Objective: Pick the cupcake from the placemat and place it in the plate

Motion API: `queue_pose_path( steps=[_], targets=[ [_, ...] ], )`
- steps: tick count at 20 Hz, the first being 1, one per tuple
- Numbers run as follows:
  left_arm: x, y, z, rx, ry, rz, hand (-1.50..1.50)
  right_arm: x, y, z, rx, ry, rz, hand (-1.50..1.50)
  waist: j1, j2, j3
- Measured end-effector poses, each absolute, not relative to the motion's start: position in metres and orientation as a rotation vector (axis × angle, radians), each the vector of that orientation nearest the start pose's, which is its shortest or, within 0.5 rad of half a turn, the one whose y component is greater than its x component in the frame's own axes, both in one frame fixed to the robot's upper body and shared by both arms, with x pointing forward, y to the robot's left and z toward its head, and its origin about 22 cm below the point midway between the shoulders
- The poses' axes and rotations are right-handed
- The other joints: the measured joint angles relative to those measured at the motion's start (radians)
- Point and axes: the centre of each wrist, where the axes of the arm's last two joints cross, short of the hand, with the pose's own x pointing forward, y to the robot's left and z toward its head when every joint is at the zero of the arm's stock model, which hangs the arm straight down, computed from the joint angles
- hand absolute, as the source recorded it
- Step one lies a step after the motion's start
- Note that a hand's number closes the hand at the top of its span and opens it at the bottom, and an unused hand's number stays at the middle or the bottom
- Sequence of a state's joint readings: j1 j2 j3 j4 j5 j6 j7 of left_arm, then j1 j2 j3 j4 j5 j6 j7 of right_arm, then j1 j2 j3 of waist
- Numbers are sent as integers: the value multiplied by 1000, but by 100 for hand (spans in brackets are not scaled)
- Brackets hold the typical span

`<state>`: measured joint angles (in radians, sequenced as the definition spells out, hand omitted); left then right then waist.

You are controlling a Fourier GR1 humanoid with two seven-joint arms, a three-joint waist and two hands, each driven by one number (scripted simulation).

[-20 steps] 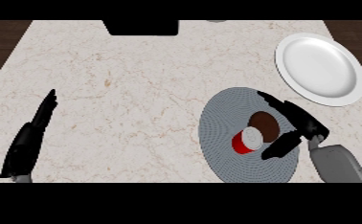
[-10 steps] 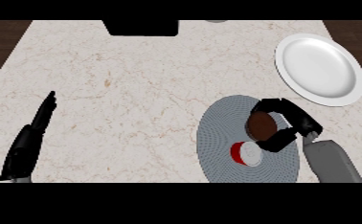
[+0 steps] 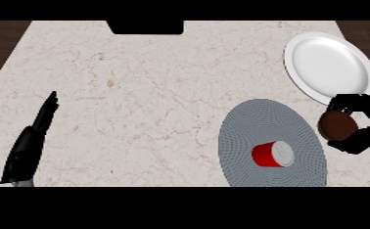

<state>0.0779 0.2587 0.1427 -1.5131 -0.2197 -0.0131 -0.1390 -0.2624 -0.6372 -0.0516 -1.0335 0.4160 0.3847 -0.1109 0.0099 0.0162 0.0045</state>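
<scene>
My right hand (image 3: 353, 140) is at the right edge of the head view, curled round a round brown cupcake (image 3: 336, 125). It holds the cupcake just off the right rim of the grey round placemat (image 3: 245, 125) and just below the white plate (image 3: 325, 66). The plate is bare. A red cup (image 3: 271, 154) with a white top stands upright on the placemat, apart from the hand. My left hand (image 3: 33, 140) rests open at the far left, fingers straight and pointing up.
A black block (image 3: 145, 27) sits at the counter's far edge, left of centre. The marble counter (image 3: 145, 101) spreads between the left hand and the placemat. Dark floor shows past the counter's top corners.
My right hand has carried the brown cupcake off the placemat to the right, toward the plate. The red cup stayed on the mat, standing upright. The left hand has barely moved.
</scene>
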Motion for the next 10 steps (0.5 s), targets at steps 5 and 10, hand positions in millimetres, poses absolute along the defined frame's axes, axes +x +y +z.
queue_pose_path(
  steps=[5,10],
  targets=[
    [219,331,-2,457,-1551,-290,0,275,-500,99,-777,-1054,888,150,13,16,7],
    [219,328,-3,441,-1554,-296,0,256,-548,138,-985,-1151,825,150,28,19,12]
  ],
)
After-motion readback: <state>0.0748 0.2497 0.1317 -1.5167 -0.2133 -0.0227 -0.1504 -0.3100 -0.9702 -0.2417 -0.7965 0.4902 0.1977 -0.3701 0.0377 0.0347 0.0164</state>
